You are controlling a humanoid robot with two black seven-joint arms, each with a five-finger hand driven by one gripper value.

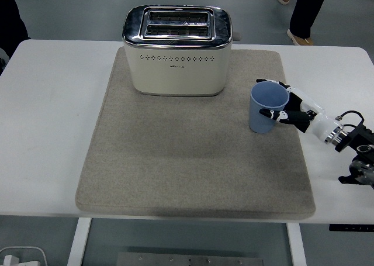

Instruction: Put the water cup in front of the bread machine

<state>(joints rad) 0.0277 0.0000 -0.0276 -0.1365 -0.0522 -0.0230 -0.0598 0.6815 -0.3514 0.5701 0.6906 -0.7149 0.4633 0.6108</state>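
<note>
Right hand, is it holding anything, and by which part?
The right hand grips the blue cup by its right side wall, fingers wrapped around it.

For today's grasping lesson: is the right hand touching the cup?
Touching. The head view shows the right hand wrapped around the cup, one finger across its front, others behind its rim.

A lab or test room: a bare white surface [47, 131] with a grey mat [193, 161], plain grey floor [76, 11], a person's legs [307, 11] standing behind
</note>
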